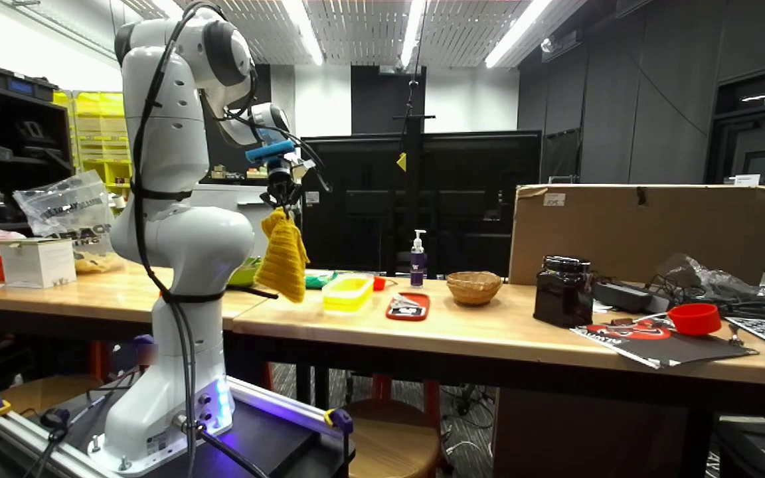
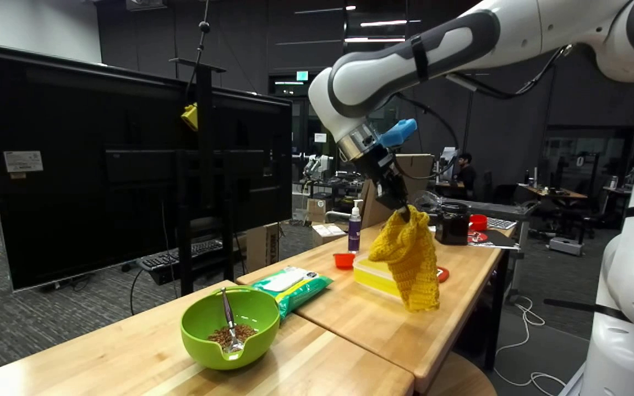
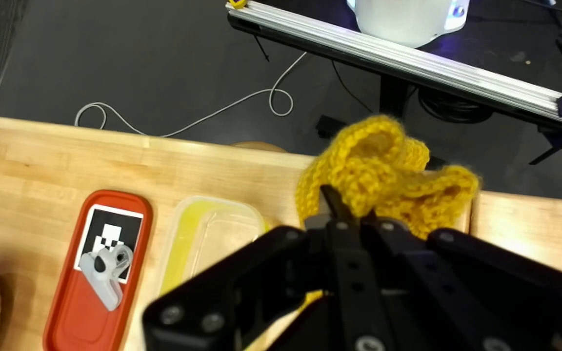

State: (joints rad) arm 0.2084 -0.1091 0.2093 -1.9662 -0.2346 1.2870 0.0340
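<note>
My gripper (image 1: 284, 204) is shut on a yellow knitted cloth (image 1: 283, 260) and holds it up by its top. The cloth hangs down in folds in both exterior views (image 2: 415, 267). In the wrist view the cloth (image 3: 364, 168) bunches at the fingertips (image 3: 351, 214), near the table's edge; the part between the fingers is hidden. A clear-lidded yellow container (image 3: 215, 234) stands on the table beside the cloth, and the cloth covers part of it in an exterior view (image 2: 375, 275). A red tray (image 3: 86, 324) with a grey-white piece (image 3: 105, 273) lies further along.
A green bowl (image 2: 229, 352) holds brown bits and a utensil. A green wipes pack (image 2: 300, 294), red cup (image 2: 344, 260) and pump bottle (image 2: 354, 231) stand along the table. A wicker basket (image 1: 473, 287), dark jar (image 1: 563, 292) and large cardboard box (image 1: 635, 232) are further along.
</note>
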